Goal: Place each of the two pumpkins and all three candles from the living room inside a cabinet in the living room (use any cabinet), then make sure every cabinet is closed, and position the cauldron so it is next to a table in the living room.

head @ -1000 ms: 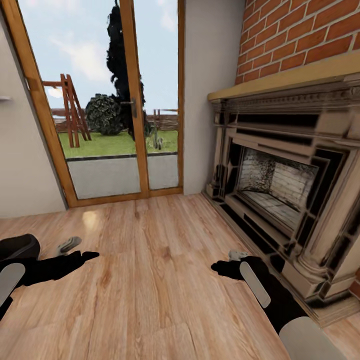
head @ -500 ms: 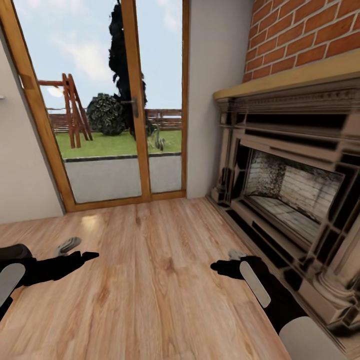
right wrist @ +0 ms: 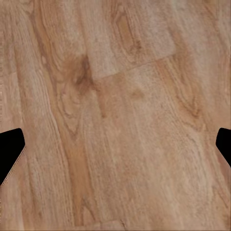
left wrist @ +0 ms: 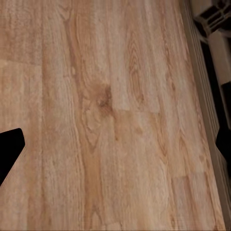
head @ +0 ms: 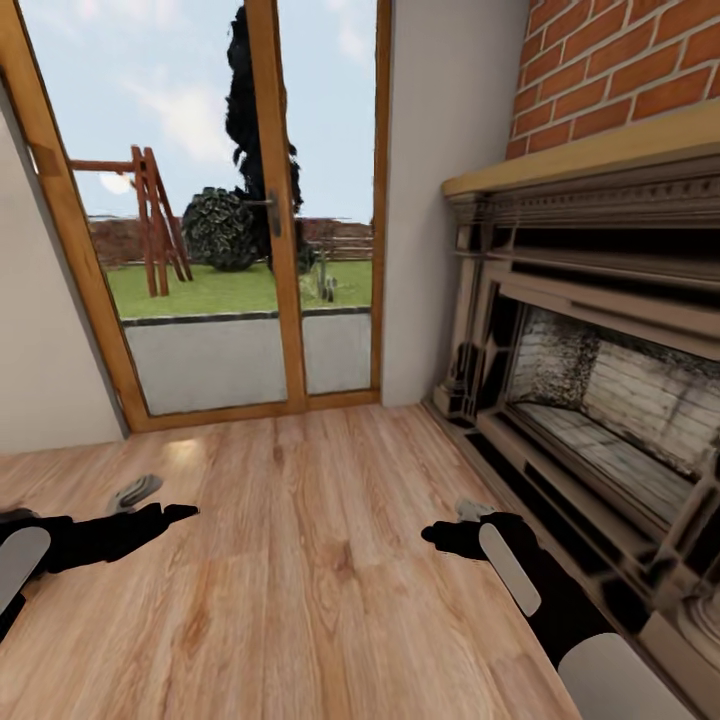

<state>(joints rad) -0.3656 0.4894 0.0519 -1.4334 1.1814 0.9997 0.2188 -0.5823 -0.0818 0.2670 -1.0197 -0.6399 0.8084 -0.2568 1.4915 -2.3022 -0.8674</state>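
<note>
Robot's in transit, facing a glass door (head: pixel 250 220) and fireplace (head: pixel 600 380) over bare wood floor (head: pixel 320 560). Left gripper (left wrist: pixel 115 144) and right gripper (right wrist: pixel 115 144) look spread wide and empty. No pumpkins, candles or cabinet here, only the cauldron's edge at the far left, so progress is hard to judge.

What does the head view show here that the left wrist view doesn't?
Head view: the glass door with the garden behind it, the brick wall and both pincers, left and right, held low with nothing in them. Left wrist view: wide-apart black fingertips over bare planks. Shared: the wooden floor and part of the fireplace.
</note>
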